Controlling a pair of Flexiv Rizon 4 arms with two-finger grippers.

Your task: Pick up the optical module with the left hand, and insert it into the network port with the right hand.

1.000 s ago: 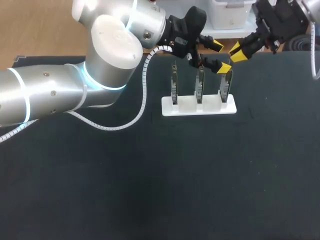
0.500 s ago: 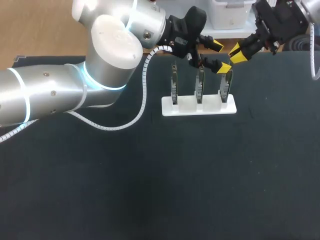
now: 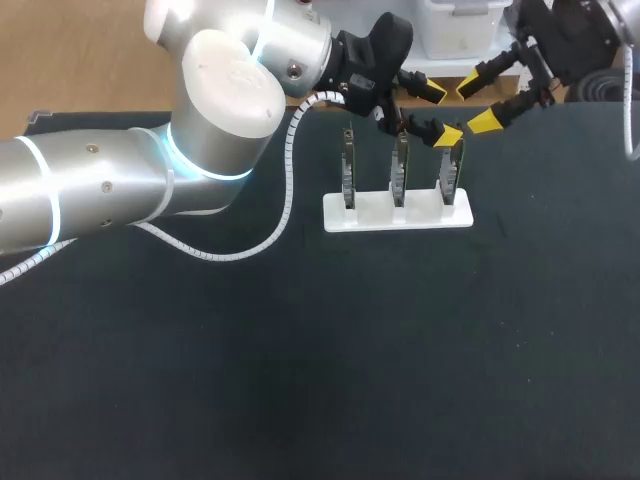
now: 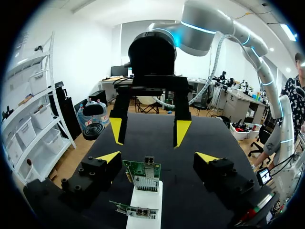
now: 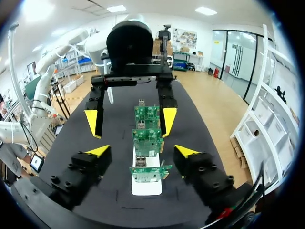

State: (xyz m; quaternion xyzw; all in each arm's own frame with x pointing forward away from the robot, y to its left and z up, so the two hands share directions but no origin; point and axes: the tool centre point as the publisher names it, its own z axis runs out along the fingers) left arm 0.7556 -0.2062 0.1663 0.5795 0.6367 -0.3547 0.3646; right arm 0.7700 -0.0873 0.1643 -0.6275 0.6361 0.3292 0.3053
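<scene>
Head view first: near the far edge of the table, right of middle, a white holder stands three circuit boards upright in a row along that edge. Our left gripper hangs over the middle and right-hand boards, spread wide and holding nothing. Our right gripper faces it from just past the row's right end, also spread and empty. And the optical module? We cannot pick it out as a loose part. The likeliest spot is the metal cage on a board's top edge, long axis upright, directly ahead of the left gripper in the left wrist view. So the left arm is nearer, but it is holding still while the right gripper opens.
</scene>
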